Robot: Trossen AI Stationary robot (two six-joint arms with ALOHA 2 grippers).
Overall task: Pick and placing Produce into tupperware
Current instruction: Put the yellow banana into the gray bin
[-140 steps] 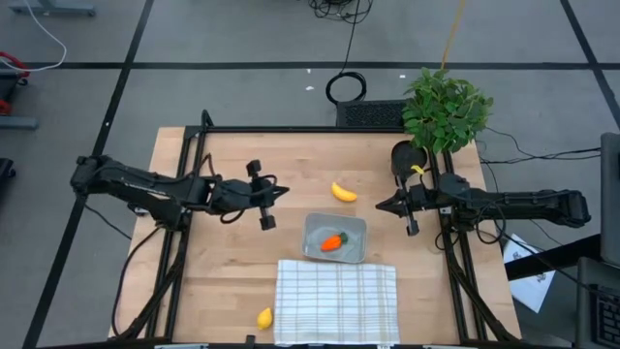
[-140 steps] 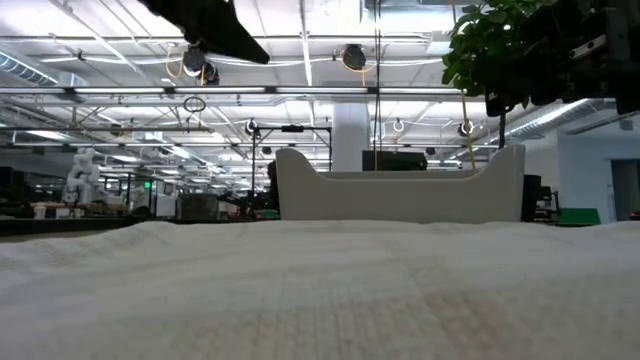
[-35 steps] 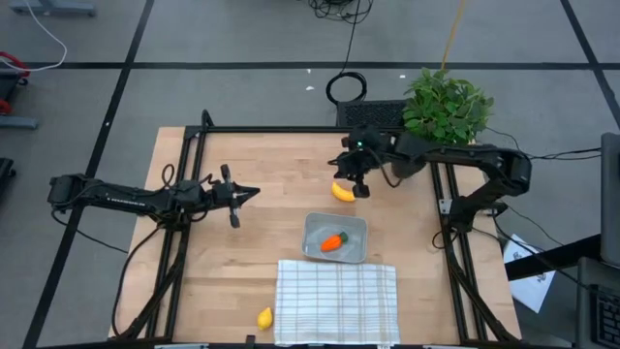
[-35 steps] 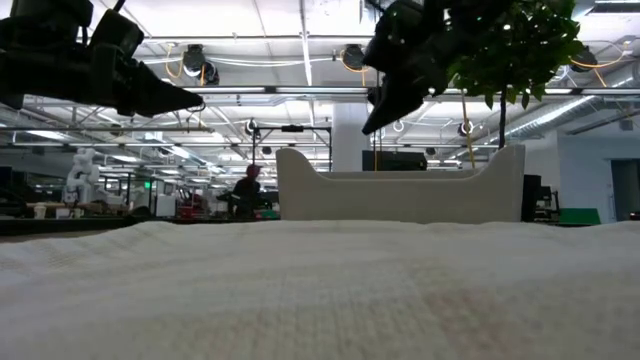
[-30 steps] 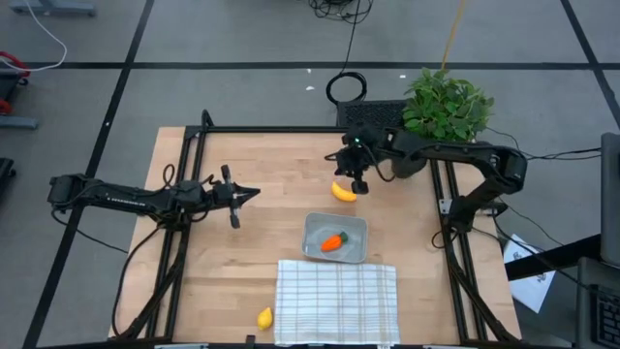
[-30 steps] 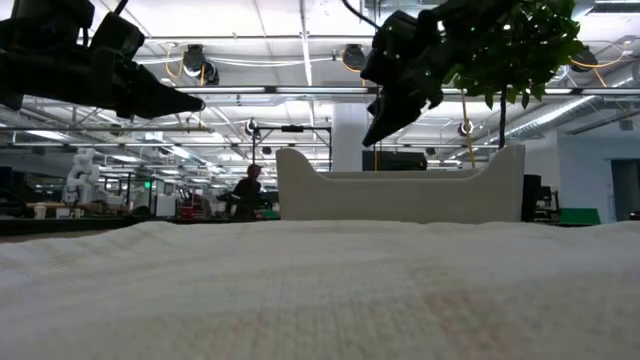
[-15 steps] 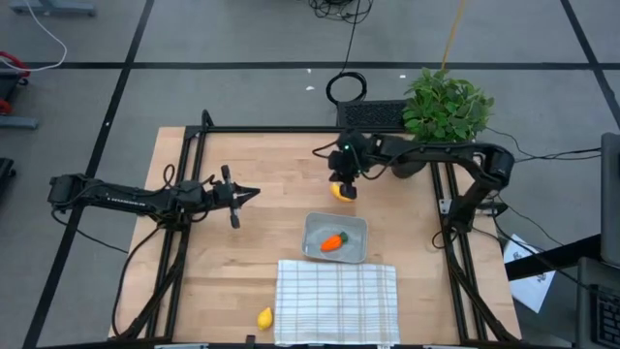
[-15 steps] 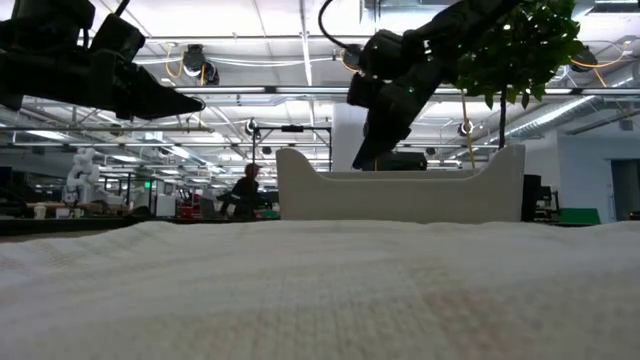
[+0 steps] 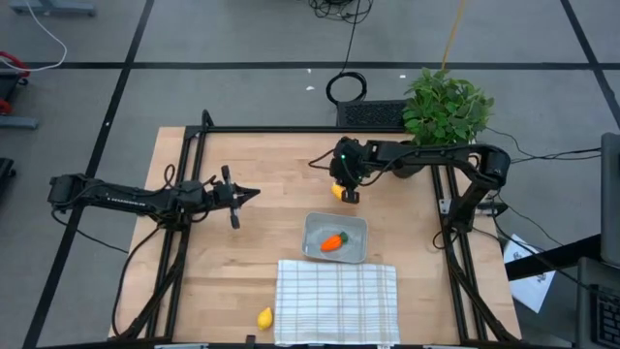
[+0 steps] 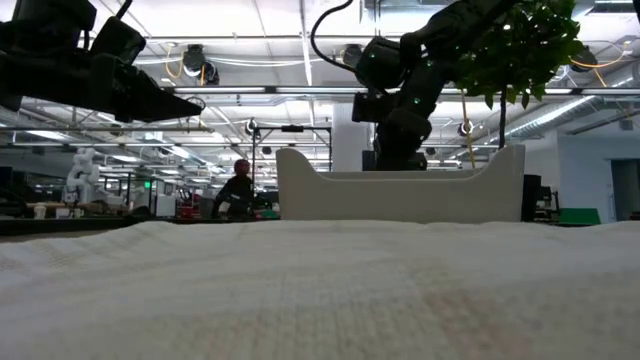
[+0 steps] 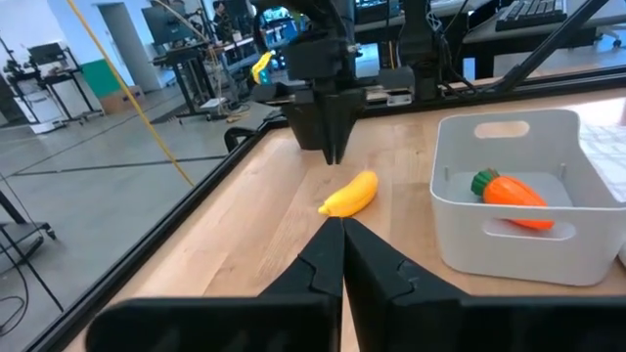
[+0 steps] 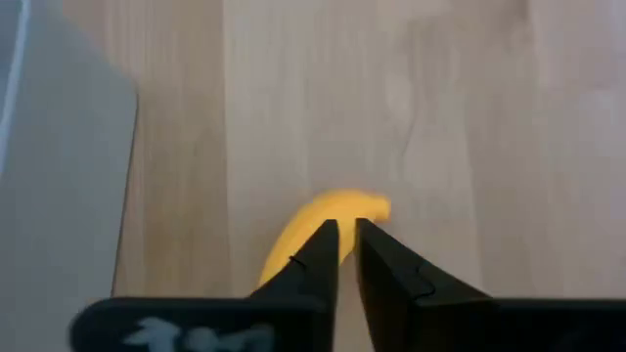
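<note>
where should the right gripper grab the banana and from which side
Grip the banana across its thick middle, coming straight down from above. It lies flat on the bare table, clear of the tupperware, so nothing blocks the fingers on either side. The right gripper already hangs over it; its nearly shut fingers must open first.

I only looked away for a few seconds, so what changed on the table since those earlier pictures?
The right hand swung from the table's right edge across to the banana and came down over it, fingers nearly together, not gripping yet. The left hand drew back leftward. The carrot in the tub, the lemon and the cloth stayed put.
</note>
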